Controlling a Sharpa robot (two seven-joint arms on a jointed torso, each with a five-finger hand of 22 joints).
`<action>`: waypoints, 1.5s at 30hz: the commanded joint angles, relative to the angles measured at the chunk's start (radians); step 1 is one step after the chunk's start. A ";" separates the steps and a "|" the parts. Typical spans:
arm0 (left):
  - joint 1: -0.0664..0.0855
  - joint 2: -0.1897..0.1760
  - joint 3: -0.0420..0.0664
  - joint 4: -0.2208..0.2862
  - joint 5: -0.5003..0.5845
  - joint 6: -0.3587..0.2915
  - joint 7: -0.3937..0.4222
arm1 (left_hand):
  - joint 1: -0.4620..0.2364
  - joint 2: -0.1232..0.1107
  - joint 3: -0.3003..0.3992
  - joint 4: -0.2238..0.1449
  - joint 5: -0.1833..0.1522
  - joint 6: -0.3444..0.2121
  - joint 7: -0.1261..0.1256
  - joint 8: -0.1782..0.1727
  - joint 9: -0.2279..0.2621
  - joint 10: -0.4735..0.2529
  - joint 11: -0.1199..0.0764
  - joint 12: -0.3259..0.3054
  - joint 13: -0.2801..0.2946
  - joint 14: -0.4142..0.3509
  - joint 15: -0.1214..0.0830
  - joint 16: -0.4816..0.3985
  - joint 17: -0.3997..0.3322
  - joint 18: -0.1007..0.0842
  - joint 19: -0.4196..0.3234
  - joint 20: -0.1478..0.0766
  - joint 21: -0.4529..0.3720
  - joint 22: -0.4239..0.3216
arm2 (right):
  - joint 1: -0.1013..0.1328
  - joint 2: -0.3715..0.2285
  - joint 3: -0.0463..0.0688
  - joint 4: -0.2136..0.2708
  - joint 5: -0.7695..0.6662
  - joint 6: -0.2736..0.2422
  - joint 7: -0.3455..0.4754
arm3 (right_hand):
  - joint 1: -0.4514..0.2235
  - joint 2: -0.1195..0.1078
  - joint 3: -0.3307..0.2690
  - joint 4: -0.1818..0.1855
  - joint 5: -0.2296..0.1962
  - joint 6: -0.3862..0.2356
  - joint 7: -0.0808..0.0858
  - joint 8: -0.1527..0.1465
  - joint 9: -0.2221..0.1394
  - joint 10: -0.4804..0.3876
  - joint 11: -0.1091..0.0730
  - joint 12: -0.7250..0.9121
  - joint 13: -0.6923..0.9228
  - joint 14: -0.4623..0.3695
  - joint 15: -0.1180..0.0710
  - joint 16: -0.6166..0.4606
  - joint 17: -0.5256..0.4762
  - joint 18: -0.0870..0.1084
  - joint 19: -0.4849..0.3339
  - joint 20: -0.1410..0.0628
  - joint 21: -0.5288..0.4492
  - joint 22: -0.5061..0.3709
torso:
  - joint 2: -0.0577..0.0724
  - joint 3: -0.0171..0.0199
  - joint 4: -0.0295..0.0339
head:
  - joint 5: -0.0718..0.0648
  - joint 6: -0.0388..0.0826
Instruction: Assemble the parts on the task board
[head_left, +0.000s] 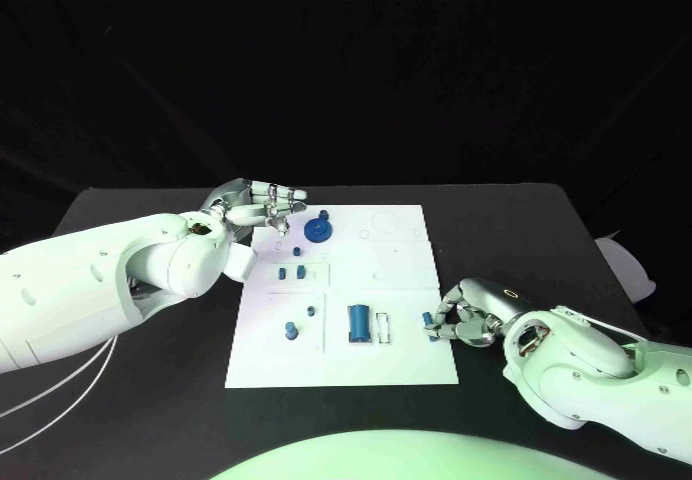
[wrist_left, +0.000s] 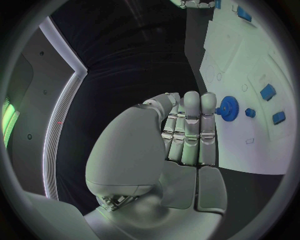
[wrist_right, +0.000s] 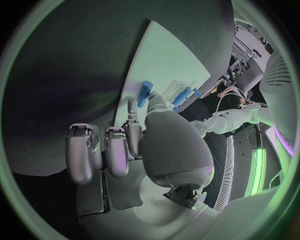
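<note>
The white task board (head_left: 346, 300) lies mid-table. A blue gear (head_left: 319, 232) stands near its far left corner, and my left hand (head_left: 260, 208) hovers just beside it with fingers extended and nothing in them. In the left wrist view the fingertips (wrist_left: 191, 97) reach close to the gear (wrist_left: 229, 107). My right hand (head_left: 464, 320) is at the board's right edge and pinches a small blue peg (head_left: 430, 325) between thumb and finger. The peg (wrist_right: 145, 93) stands out past the fingertips over the board (wrist_right: 162, 60). A large blue cylinder (head_left: 356, 321) lies on the board's near half.
Two small blue pieces (head_left: 289, 271) sit mid-left on the board, and two more (head_left: 299, 321) lie nearer me. A white block (head_left: 382, 326) lies beside the cylinder. The black table (head_left: 144, 400) surrounds the board; a pale object (head_left: 630, 265) sits at the right edge.
</note>
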 joint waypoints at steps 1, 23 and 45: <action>0.001 0.001 0.001 0.003 0.003 0.017 0.005 | 0.000 0.008 0.001 -0.006 0.001 -0.008 0.001 0.006 -0.001 -0.006 -0.002 0.006 0.002 -0.007 0.002 -0.004 -0.001 0.015 -0.009 0.001 -0.003 0.001 | -0.003 0.008 -0.001 -0.011 -0.045 0.029 -0.008 | 0.020 0.005 0.002 -0.008 0.004 0.010 0.000 -0.005 -0.004 0.000 -0.007 -0.003 -0.028 0.082 -0.002 -0.003 0.160 -0.007 0.059 -0.001 0.001 0.233 | 0.000 -0.0005 -0.0002 | 0.003 -0.002; 0.001 -0.003 0.001 0.006 0.003 0.023 0.001 | 0.000 0.008 0.001 -0.006 0.001 -0.008 0.001 0.006 -0.001 -0.006 -0.002 0.006 0.002 -0.007 0.002 -0.004 -0.001 0.015 -0.009 0.001 -0.003 0.001 | -0.014 0.055 -0.002 -0.043 -0.198 0.174 -0.022 | 0.099 -0.022 0.015 -0.037 -0.102 0.026 0.000 -0.016 -0.019 -0.006 -0.008 -0.020 -0.036 0.081 -0.005 -0.007 0.154 -0.005 0.054 -0.006 -0.010 0.230 | -0.001 -0.0009 0.0004 | 0.007 -0.005; 0.001 -0.002 0.000 0.005 0.003 0.023 0.000 | -0.001 0.009 0.002 -0.007 0.001 -0.008 0.001 0.008 -0.002 -0.008 -0.002 0.010 0.002 -0.007 0.002 -0.003 -0.002 0.015 -0.011 0.001 -0.004 0.001 | 0.020 0.058 0.001 0.008 -0.075 0.064 -0.027 | 0.137 -0.012 0.104 -0.016 0.024 0.040 -0.011 -0.022 -0.032 0.002 -0.018 -0.010 -0.025 0.086 -0.012 0.005 0.176 -0.011 0.068 -0.012 0.019 0.239 | -0.001 -0.0008 -0.0009 | 0.005 0.001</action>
